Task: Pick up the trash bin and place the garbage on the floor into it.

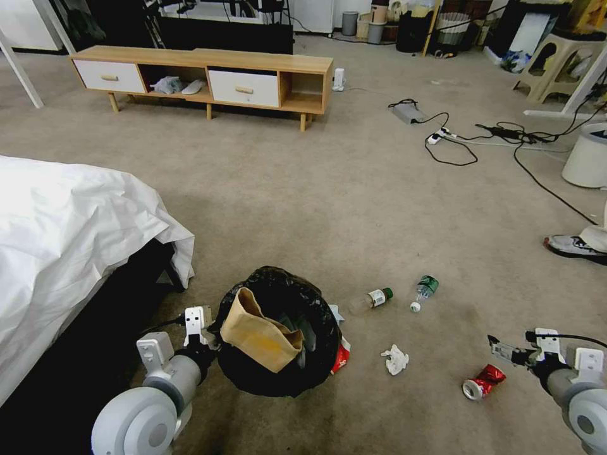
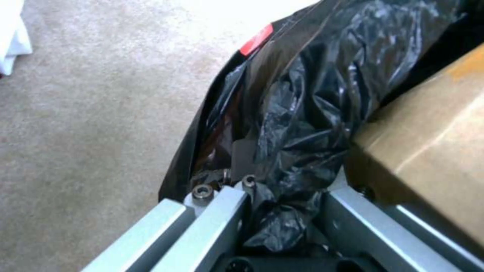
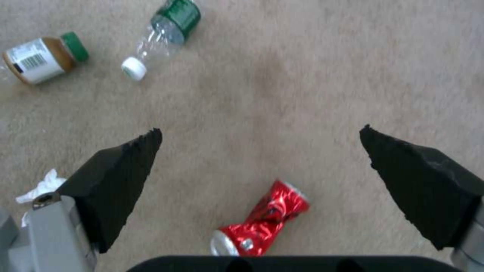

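Observation:
The trash bin [image 1: 297, 373], lined with a crinkled black bag [image 2: 312, 113], is low over the carpet beside the bed. My left gripper [image 1: 201, 330] is shut on its near-left rim. A brown paper bag [image 1: 259, 333] [image 2: 428, 139] lies across the bin's opening. A red wrapper [image 1: 341, 357] [image 2: 256, 39] pokes out at the bin's right side. My right gripper [image 1: 501, 351] [image 3: 259, 132] hangs open just above a crushed red can [image 1: 484, 381] [image 3: 262, 223]. A white tissue [image 1: 395, 359] [image 3: 38, 187], a brown green-capped bottle [image 1: 377, 297] [image 3: 40, 60] and a clear green-labelled bottle [image 1: 425, 289] [image 3: 166, 30] lie on the floor.
A bed with a white sheet [image 1: 63, 234] fills the left. A low wooden cabinet [image 1: 208, 79] stands at the back. Black cables and a power strip [image 1: 442, 136] cross the far right carpet, near a white bucket [image 1: 588, 158] and a person's shoe [image 1: 572, 246].

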